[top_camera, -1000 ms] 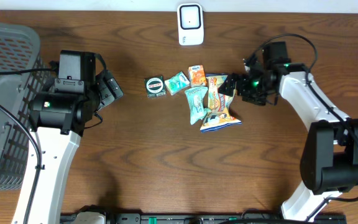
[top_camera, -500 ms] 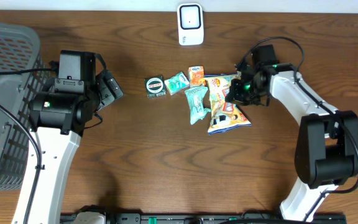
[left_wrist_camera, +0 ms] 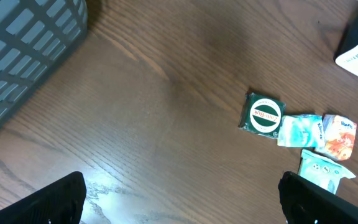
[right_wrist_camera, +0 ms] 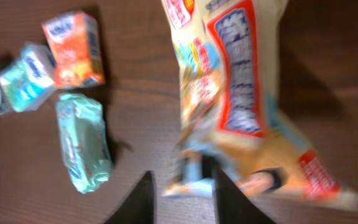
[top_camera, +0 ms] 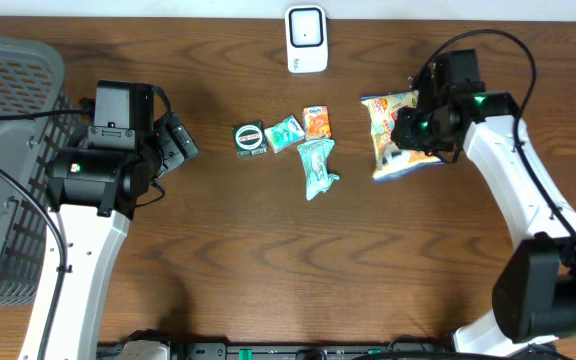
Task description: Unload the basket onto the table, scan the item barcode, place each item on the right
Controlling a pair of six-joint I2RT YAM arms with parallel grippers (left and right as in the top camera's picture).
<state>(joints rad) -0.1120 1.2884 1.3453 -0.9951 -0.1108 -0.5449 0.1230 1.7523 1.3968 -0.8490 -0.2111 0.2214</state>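
Jaws of right gripper [right_wrist_camera: 182,193] pinched on 1 end of snack bag [top_camera: 396,135], left gripper [top_camera: 181,142] gaping empty, so may slip or swing, hiding barcode from scanner [top_camera: 306,38].

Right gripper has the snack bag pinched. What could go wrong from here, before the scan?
1. The right gripper pinches only one crinkled edge of the snack bag, so the floppy bag may slip or twist.
2. No barcode shows in any view, so the wrong face may meet the scanner.
3. A low sweep toward the scanner could clip the orange packet left of the bag.
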